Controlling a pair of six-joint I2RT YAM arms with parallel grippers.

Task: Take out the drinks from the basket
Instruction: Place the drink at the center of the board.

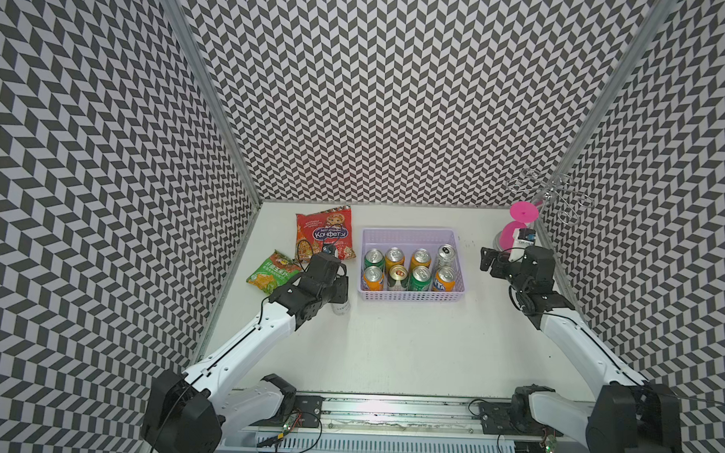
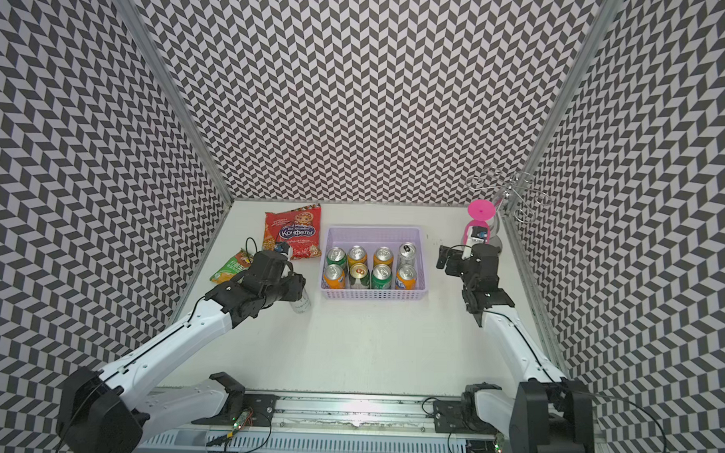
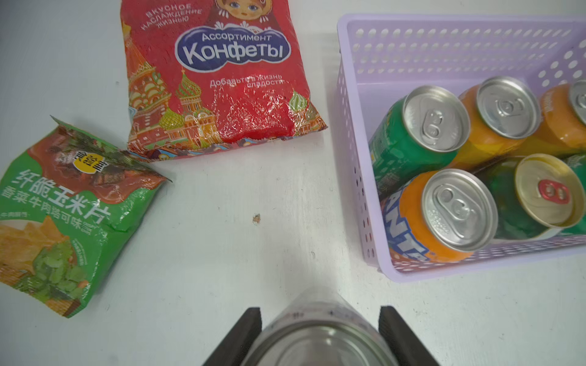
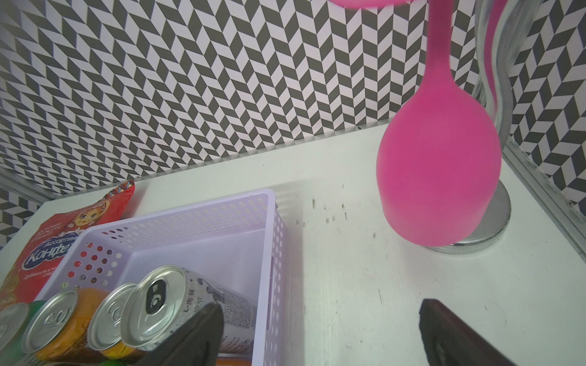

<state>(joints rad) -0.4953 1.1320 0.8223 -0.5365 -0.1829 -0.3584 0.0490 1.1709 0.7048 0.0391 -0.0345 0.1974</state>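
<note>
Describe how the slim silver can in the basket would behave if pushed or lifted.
The slim silver can looks tall and narrow, so a high push may tip it. Its smooth metal wall could slip. Its tab seems closed, so probably full and heavy.

**Covered, cropped, unreadable**

In both top views the left gripper covers most of a slim silver can. Only its lower end shows, and its print is too small to read. The left arm overlaps a corner of the green snack bag. The right arm's wrist camera hides part of the pink goblet. In the right wrist view one finger of the right gripper masks part of another silver can in the basket, and the frame edge cuts the goblet's foot.
</note>
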